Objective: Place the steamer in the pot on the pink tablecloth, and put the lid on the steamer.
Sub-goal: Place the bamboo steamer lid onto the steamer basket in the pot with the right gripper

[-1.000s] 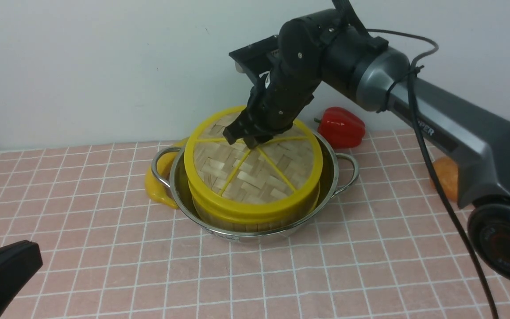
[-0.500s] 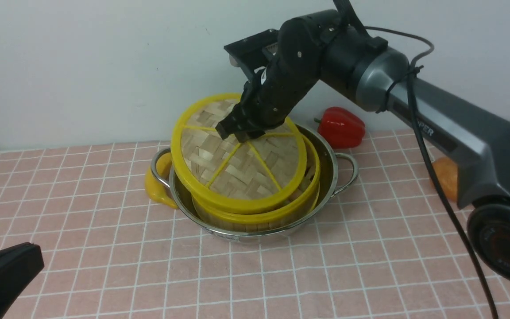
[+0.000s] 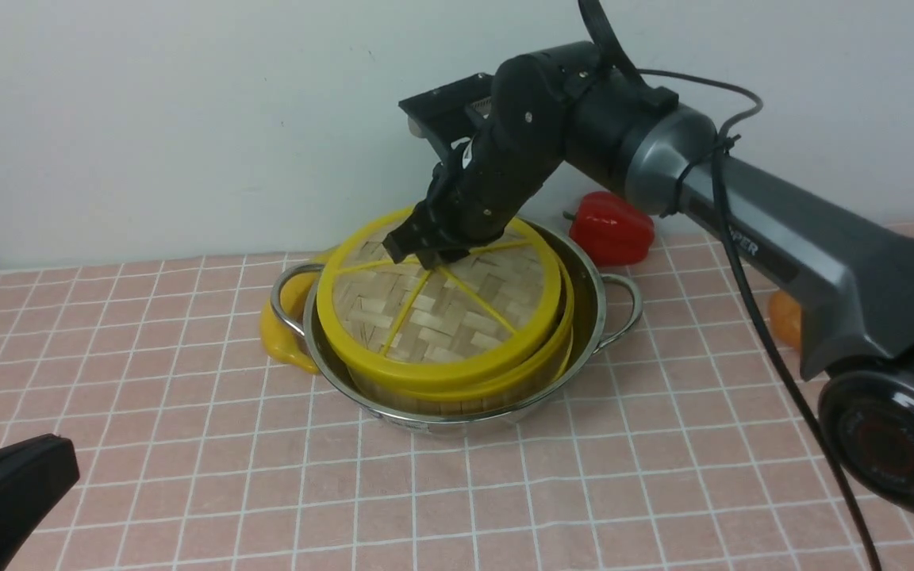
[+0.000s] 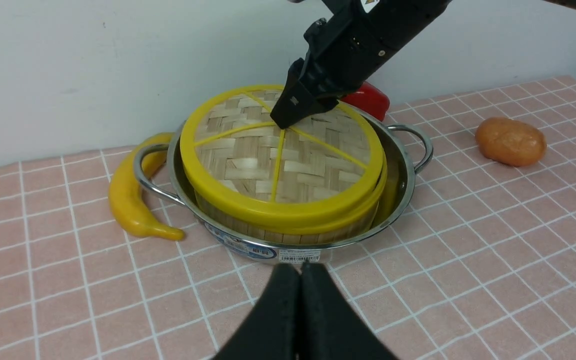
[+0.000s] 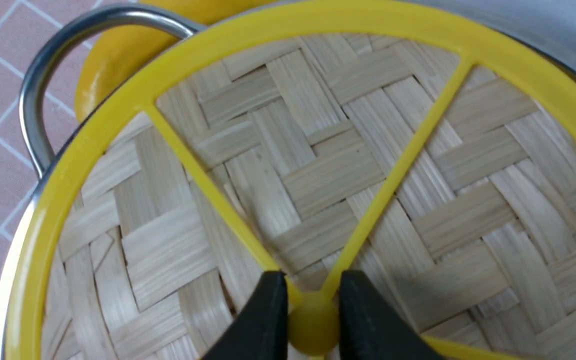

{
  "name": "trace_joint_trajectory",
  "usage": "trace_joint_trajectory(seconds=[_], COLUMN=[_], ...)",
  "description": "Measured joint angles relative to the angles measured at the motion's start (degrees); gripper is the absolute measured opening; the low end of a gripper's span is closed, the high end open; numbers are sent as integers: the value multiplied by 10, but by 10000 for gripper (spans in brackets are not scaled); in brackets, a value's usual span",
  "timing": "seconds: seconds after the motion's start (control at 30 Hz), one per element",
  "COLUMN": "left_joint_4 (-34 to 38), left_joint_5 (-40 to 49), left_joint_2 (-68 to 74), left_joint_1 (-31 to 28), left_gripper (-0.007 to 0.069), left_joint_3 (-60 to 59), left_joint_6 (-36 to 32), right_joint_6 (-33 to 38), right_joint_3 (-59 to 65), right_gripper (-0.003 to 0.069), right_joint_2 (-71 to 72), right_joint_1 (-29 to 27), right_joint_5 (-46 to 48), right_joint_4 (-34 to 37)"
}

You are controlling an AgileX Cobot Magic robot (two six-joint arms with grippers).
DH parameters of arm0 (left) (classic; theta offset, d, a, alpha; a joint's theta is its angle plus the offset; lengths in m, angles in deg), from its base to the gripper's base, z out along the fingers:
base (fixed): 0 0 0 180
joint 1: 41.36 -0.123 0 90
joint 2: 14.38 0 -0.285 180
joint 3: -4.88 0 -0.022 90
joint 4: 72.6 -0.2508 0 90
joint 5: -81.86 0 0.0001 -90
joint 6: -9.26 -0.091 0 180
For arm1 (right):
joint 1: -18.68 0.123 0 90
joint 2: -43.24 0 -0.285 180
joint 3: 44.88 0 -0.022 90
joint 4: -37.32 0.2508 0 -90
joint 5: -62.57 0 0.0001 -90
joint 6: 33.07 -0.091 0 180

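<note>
The lid (image 3: 441, 313), a woven bamboo disc with a yellow rim and spokes, lies on the steamer (image 3: 441, 400), shifted a little to the left, so a crescent of the steamer's yellow rim shows on the right. The steamer stands inside the steel pot (image 3: 593, 317) on the pink tablecloth (image 3: 187, 412). My right gripper (image 3: 425, 255) is shut on the lid's yellow centre knob (image 5: 313, 325), one finger on each side. My left gripper (image 4: 300, 272) is shut and empty, high over the cloth in front of the pot (image 4: 403, 165).
A yellow banana (image 3: 282, 325) lies against the pot's left handle. A red pepper (image 3: 612, 226) sits behind the pot by the wall. An orange lump (image 4: 510, 142) rests on the cloth to the right. The wall runs close behind.
The lid, seated level on the steamer a second ago, was lifted and tilted leftward by my right gripper. It is now down again, offset slightly left. The left arm has stayed still.
</note>
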Motion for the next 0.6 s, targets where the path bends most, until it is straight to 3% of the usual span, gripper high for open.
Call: trace_joint_trajectory(seconds=[0.27, 0.6], left_joint_4=[0, 0], left_joint_5=[0, 0], left_joint_2=[0, 0], left_joint_1=[0, 0], left_gripper=[-22, -22], left_joint_3=[0, 0], left_joint_6=[0, 0], right_joint_6=[-19, -25], right_joint_3=[-2, -4], right_gripper=[144, 144], right_joint_2=[0, -1], right_joint_1=[5, 5], right_joint_5=[22, 31], right_joint_4=[-48, -50])
